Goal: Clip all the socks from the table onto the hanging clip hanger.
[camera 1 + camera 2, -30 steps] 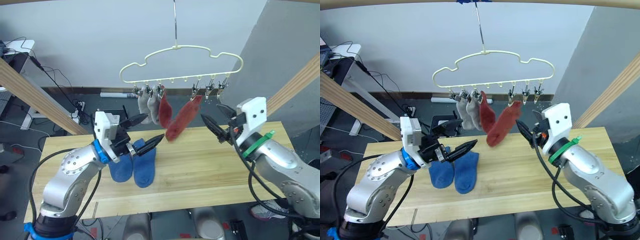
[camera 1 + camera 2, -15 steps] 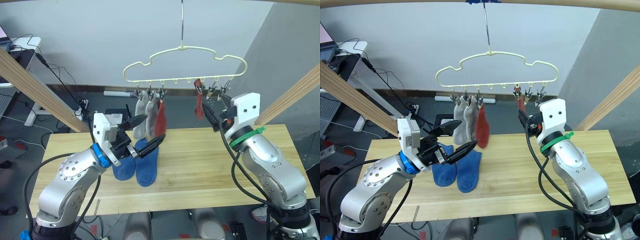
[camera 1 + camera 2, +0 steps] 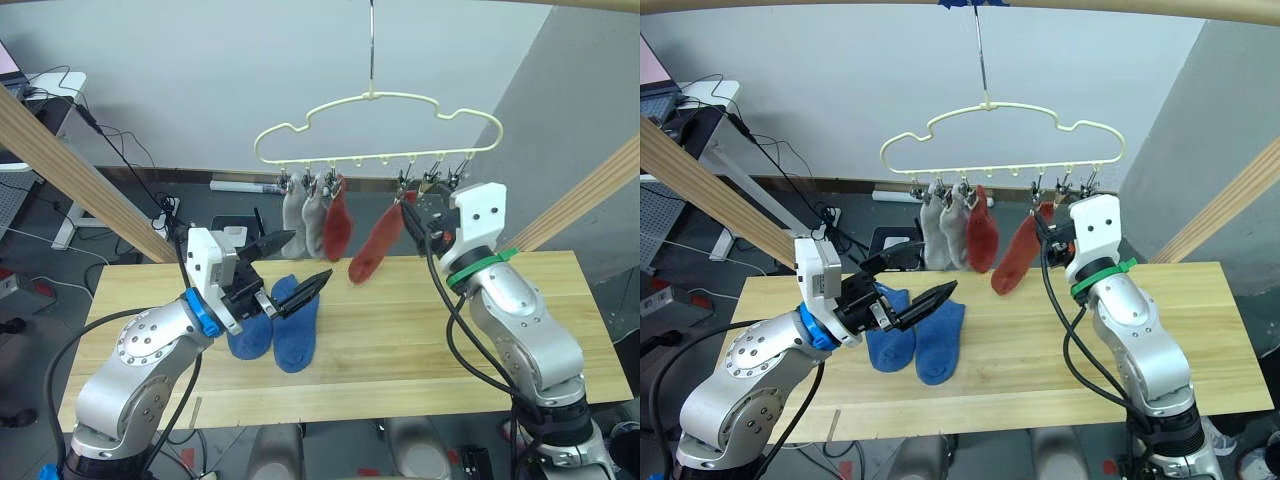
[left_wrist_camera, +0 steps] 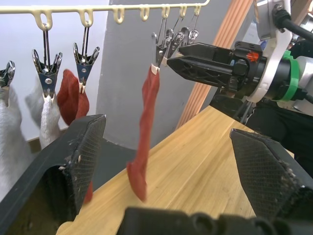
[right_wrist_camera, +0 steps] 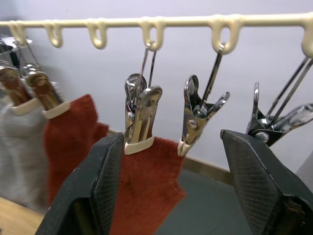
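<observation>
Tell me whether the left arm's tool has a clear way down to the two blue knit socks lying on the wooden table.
Probably yes. The left tool hangs open right above the two blue knit socks, which lie bare on the light wooden table. Nothing sits between them; the hung socks are farther back.

Pale yellow-green clip hanger (image 3: 380,125) with silvery metal clips (image 5: 139,112) tipped in cream. Two light grey socks (image 3: 305,208) hang beside a rust red sock (image 3: 337,229), and a second rust red sock (image 3: 374,245) swings further along. Two blue socks (image 3: 283,320) lie on the light yellowish wood bench (image 3: 420,340), plain planks, faint grain. Left pincer (image 3: 295,262) black-fingered with cross-hatched pads (image 4: 266,166); right pincer (image 3: 1042,222) black too, a green band behind it.
</observation>
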You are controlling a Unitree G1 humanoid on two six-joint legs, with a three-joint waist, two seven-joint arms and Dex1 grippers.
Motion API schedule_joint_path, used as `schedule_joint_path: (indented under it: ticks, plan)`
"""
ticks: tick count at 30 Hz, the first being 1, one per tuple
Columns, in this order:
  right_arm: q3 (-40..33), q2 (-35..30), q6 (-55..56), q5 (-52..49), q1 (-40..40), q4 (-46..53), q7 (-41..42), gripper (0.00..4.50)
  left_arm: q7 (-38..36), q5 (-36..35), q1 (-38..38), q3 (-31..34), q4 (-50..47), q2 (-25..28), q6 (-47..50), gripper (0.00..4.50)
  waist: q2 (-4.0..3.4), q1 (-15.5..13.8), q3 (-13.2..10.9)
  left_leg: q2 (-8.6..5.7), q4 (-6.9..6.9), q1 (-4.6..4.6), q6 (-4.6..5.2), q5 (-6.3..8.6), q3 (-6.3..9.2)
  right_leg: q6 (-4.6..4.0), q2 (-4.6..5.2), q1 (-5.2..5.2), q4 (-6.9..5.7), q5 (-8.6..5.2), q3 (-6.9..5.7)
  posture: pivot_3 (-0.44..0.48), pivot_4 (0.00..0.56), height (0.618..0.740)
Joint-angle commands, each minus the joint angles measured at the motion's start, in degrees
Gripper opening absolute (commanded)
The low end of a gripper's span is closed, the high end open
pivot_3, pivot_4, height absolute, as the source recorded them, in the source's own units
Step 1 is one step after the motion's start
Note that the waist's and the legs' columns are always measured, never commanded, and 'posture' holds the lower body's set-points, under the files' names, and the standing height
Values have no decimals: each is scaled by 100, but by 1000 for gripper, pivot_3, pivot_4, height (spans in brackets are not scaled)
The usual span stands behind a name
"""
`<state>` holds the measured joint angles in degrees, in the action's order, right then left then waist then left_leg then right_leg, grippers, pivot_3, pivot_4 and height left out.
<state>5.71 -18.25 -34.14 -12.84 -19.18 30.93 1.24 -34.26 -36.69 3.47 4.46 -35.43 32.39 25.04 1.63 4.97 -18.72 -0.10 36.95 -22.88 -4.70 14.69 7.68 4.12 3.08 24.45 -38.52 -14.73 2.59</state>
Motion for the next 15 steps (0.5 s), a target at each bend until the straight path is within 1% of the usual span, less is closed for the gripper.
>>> schedule_joint_path:
  ticks: [1,8,15]
  plan:
    - [-110,50,153,217,-139,25,44,3298,60,14,-5,-31,-265,-30,13,4500,0,2,0,0,0,0,0,0,0,0,0,0,0,0,0,-108,302,740]
    - [-93,86,163,631,-359,-266,27,3298,108,4,12,-97,-289,-66,65,4500,0,1,0,0,0,0,0,0,0,0,0,0,-1,0,0,-107,304,740]
    - [-187,283,144,888,-582,-537,-78,3298,208,10,-30,-156,-362,-118,115,4500,0,2,0,0,0,0,0,0,0,-1,0,1,-3,0,0,-101,306,740]
